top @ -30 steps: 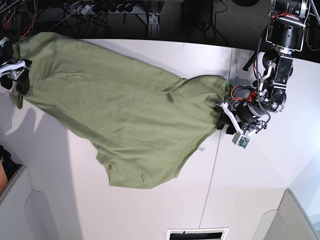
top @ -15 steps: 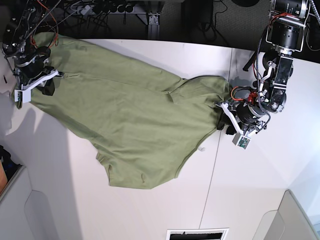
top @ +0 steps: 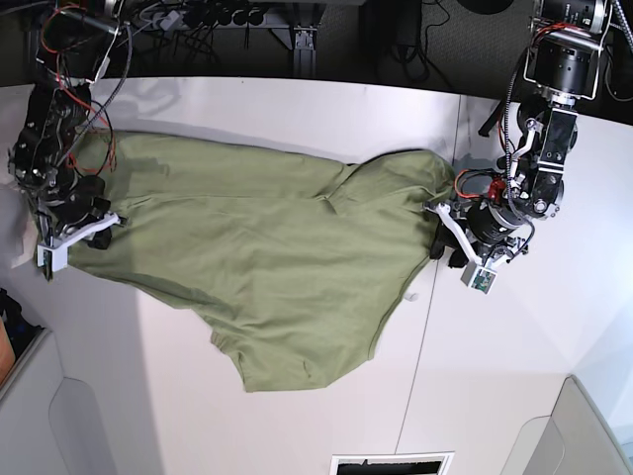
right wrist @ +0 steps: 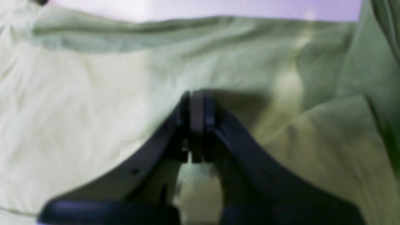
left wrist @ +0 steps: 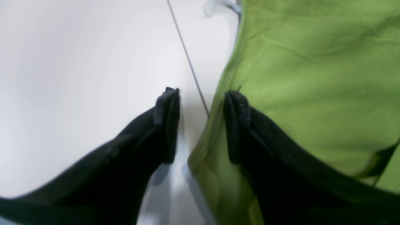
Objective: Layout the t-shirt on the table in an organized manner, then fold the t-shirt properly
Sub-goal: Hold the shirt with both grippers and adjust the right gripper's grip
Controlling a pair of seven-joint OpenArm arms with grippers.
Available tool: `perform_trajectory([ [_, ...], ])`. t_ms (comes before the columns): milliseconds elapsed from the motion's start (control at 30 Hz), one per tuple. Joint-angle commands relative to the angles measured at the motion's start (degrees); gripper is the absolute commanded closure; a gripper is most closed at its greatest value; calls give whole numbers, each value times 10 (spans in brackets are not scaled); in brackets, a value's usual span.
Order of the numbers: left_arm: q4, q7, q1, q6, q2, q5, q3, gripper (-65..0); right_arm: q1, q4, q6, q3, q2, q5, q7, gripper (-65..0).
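Observation:
The olive-green t-shirt [top: 267, 257] lies spread but skewed across the white table [top: 297, 99], wide end at the left and narrow end at the right. My right gripper [top: 99, 236] is at the shirt's left edge. In the right wrist view the gripper [right wrist: 196, 109] is shut, pinching the fabric [right wrist: 93, 93]. My left gripper [top: 442, 242] is at the shirt's right edge. In the left wrist view it [left wrist: 201, 125] is open: one finger [left wrist: 167, 125] on the bare table [left wrist: 78, 62], the other on the shirt [left wrist: 312, 78], the hem between them.
A thin dark seam [top: 435, 277] runs down the table beside the left gripper and shows in the left wrist view [left wrist: 187, 56]. Cables and power strips [top: 198, 15] lie behind the back edge. Grey bins stand at the front left [top: 40, 396] and front right [top: 584, 435].
My right arm moved toward the front and right, dragging the shirt's left end with it. The shirt's upper left corner came off the back edge. The left arm stayed put.

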Motion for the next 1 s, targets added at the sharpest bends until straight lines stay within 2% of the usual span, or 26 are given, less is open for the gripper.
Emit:
perform_trajectory([
  [0, 4, 4, -8, 6, -6, 9, -2, -271, 30, -1, 2, -2, 7, 7, 11, 0],
  [200, 4, 16, -9, 4, -7, 15, -2, -271, 74, 20, 4, -5, 11, 12, -47, 0],
  [233, 4, 16, -9, -6, -7, 15, -2, -271, 71, 37, 4, -5, 14, 12, -61, 0],
  [333, 7, 16, -3, -33, -10, 15, -2, -271, 35, 103, 5, -5, 34, 12, -81, 0],
  [433, 10, 18, 8, -36, -15, 15, -2, -271, -31, 163, 4, -5, 61, 12, -83, 0],
  [467, 10, 17, 11, -36, -18, 14, -2, -272, -52, 172, 4, -5, 69, 14, -83, -20],
  [567, 10, 17, 12, -36, -19, 1, -2, -271, -97, 178, 12, -5, 85, 34, -82, -235],
  [633, 10, 16, 12, -38, -17, -14, -2, -271, -119, 178, 31, -5, 87, 49, -82, -295],
  [733, 10, 16, 12, -51, -9, -24, -2, -272, -143, 178, 52, -5, 87, 80, -79, -297],
  [967, 10, 18, 13, -50, -3, -23, -2, -272, -145, 176, 44, -5, 74, 66, -37, -296],
])
